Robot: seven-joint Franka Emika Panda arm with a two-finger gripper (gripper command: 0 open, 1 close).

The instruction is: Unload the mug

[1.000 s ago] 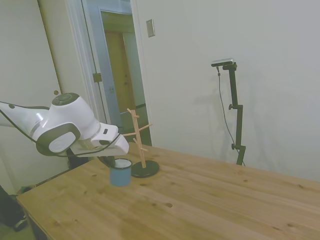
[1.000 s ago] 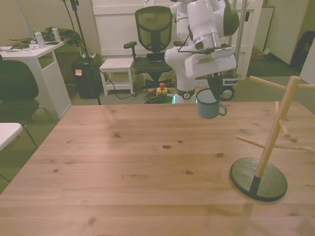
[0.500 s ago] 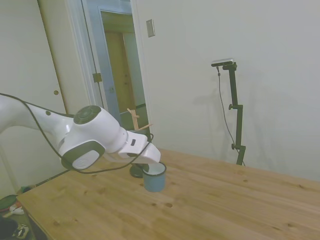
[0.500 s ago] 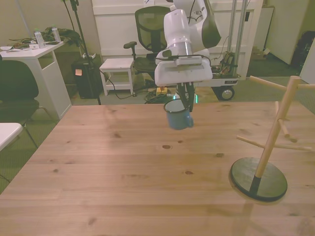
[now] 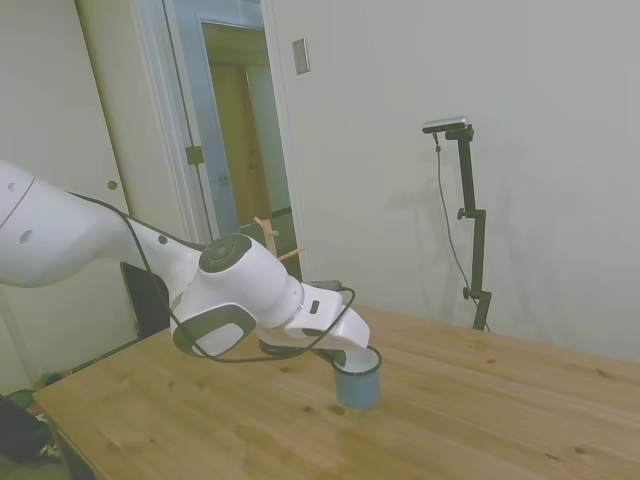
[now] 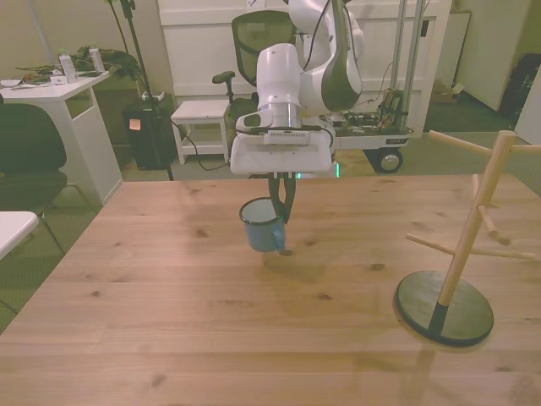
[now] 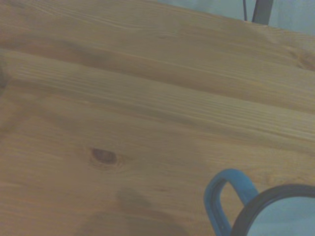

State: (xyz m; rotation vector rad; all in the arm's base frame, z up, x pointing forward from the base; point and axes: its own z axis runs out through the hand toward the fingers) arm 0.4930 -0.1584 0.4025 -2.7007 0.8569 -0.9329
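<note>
The fingers [image 6: 282,201] are carrying the mug [image 6: 263,227] away from the wooden peg stand [image 6: 461,254] and are now bringing it over the middle of the desk [image 6: 169,338], well clear of the pegs. They are closed on the mug's rim, one dark finger inside the cup and one outside, so the mug is hanging just below them and tilting a little. In the side view the mug [image 5: 357,377] is sitting very low, its base close to the boards, though whether it is touching them cannot be told. From the wrist view the handle [image 7: 224,196] is showing beside the dark rim, with bare planks and a knot beyond it.

Against the earlier frames, the arm is reaching further out: a second ago the mug was hanging right beside the stand and higher up; half a second ago it was partway across; now it is lower and further from the base. By the look of it, the unloading is mostly done, with only the set-down and release remaining.
</note>
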